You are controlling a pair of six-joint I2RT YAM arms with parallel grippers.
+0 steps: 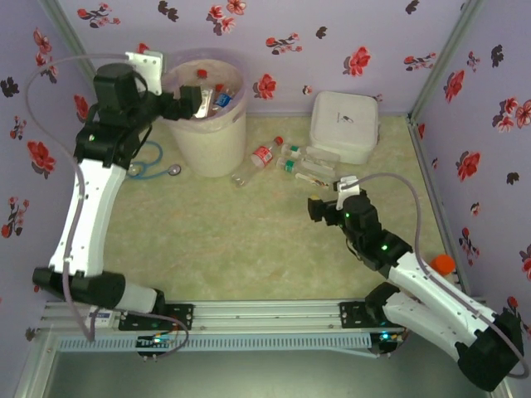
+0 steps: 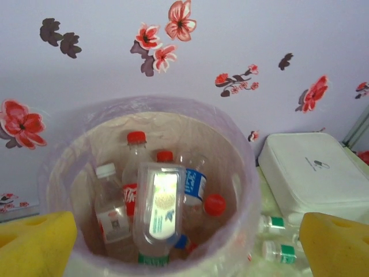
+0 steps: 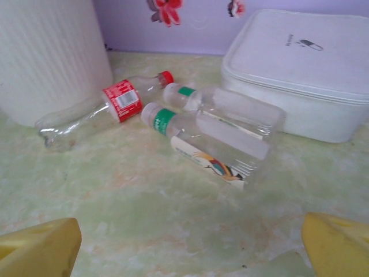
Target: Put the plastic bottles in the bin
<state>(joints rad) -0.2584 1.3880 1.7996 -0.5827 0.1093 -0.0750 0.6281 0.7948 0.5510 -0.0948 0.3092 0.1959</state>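
Observation:
The bin [image 1: 209,133] stands at the back left, its pink liner rim [image 2: 245,156] wide below my left gripper [image 1: 187,103]. That gripper [image 2: 187,242] hangs open over the bin's mouth, its yellow fingers [image 2: 34,242] far apart. Under it a clear green-collared bottle [image 2: 157,213] lies free on several other plastic bottles. On the table lie a red-label bottle [image 1: 259,157] [image 3: 112,103] and two green-collared bottles [image 1: 309,164] [image 3: 210,135]. My right gripper [image 1: 322,207] [image 3: 190,248] is open, low over the table, a short way in front of them.
A white square lidded box [image 1: 345,124] [image 3: 300,63] sits right behind the loose bottles. A stethoscope [image 1: 154,166] lies left of the bin. An orange object [image 1: 444,264] rests by the right arm. Flowered walls close off three sides.

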